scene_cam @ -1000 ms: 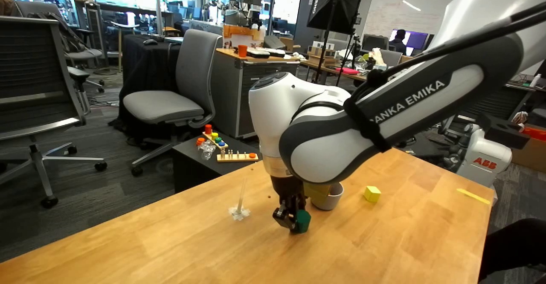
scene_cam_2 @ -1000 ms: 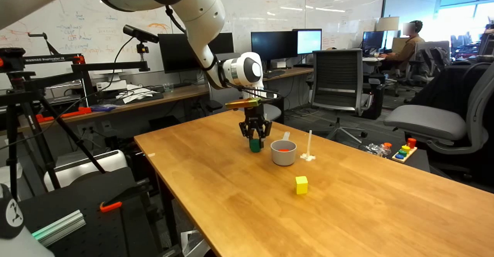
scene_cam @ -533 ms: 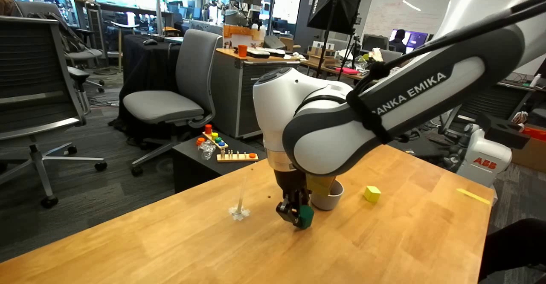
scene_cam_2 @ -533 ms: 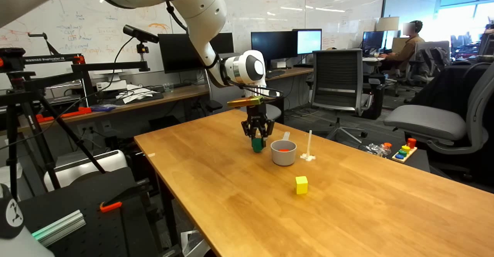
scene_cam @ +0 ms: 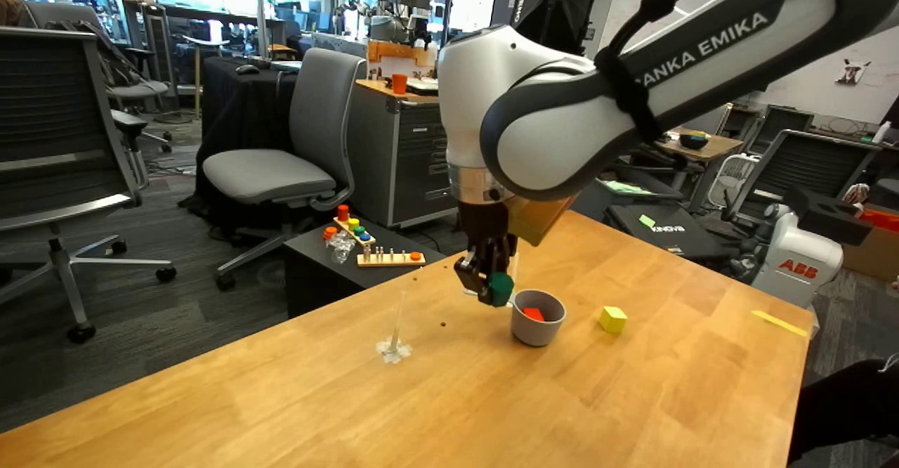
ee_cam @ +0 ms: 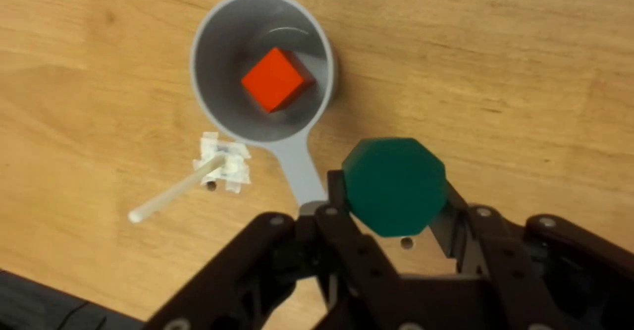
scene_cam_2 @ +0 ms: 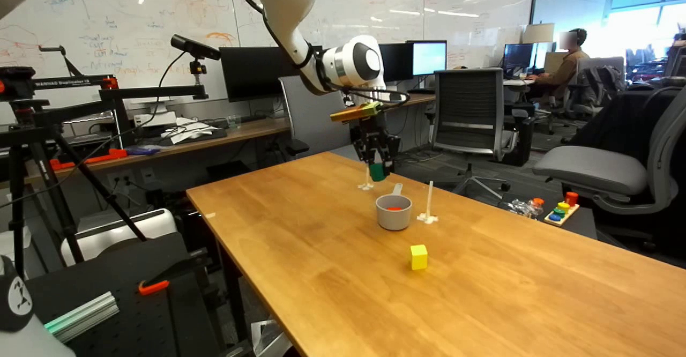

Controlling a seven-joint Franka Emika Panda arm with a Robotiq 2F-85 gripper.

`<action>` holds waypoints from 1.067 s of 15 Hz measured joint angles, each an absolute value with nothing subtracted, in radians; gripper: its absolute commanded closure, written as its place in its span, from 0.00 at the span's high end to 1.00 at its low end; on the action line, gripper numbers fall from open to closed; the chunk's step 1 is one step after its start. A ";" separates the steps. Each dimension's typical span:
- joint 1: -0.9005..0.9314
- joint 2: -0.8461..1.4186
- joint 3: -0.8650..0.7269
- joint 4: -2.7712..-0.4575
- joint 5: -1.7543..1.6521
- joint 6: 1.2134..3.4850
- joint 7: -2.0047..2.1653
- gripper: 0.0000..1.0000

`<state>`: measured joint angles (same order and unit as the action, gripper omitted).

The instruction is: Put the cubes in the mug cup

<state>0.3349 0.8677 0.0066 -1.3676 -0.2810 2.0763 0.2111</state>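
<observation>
Wrist view: pincer [ee_cam: 394,191] pinches the green block [ee_cam: 395,184], grey mug [ee_cam: 213,77] (red cube [ee_cam: 275,80] inside, I see) near and below the pincer, yellow cube [scene_cam_2: 418,258] farther from it in both exterior views.

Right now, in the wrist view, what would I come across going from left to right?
Pale rod, red block inside the grey mug, green block held between the fingers.

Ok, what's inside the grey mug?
The wrist view shows one thing inside the grey mug: the red cube. That cube covers the spot directly beneath it, so I can't see what is there. The green block is in the gripper, outside the mug.
</observation>
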 measured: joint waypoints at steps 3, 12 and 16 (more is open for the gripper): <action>0.309 0.838 -0.011 -1.369 -0.281 2.076 0.216 0.18; 0.291 0.831 -0.014 -1.440 -0.281 2.075 0.254 0.18; 0.285 0.814 -0.015 -1.480 -0.281 2.076 0.260 0.18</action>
<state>0.2848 0.8144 -0.0151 -1.4803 -0.2810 2.0757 0.2605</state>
